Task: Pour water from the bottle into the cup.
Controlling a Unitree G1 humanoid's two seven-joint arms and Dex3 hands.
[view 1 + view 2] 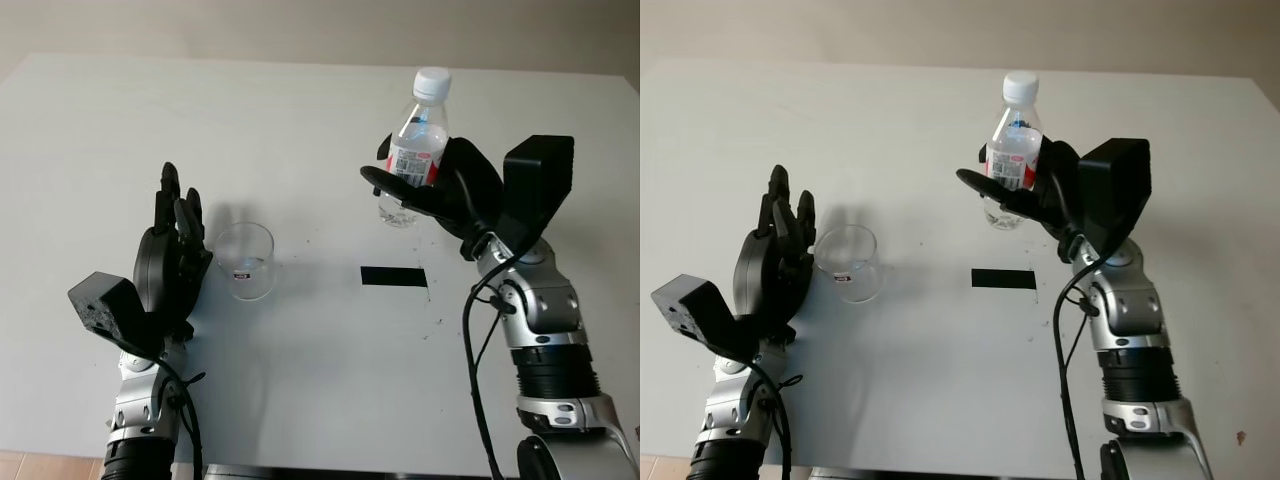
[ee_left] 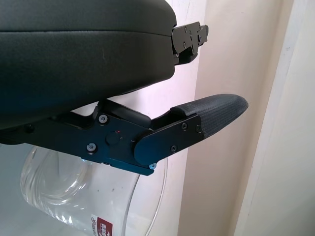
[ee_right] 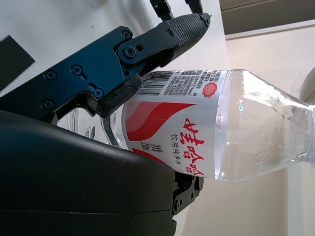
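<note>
Left hand (image 1: 170, 255) sits low at the table's (image 1: 300, 380) near-left, open, holding nothing, just beside the empty clear cup (image 1: 246, 261). Right hand (image 1: 440, 190) is wrapped around the bottle (image 1: 417, 150), white cap still on, upright with slight tilt, apparently lifted above the table. Black strip (image 1: 393, 276) lies between cup and bottle.

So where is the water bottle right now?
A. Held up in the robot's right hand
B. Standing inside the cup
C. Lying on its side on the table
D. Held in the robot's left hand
A. The right hand has its fingers wrapped around the bottle, which is upright with its white cap on, while the open left hand sits beside the clear cup on the table.
</note>
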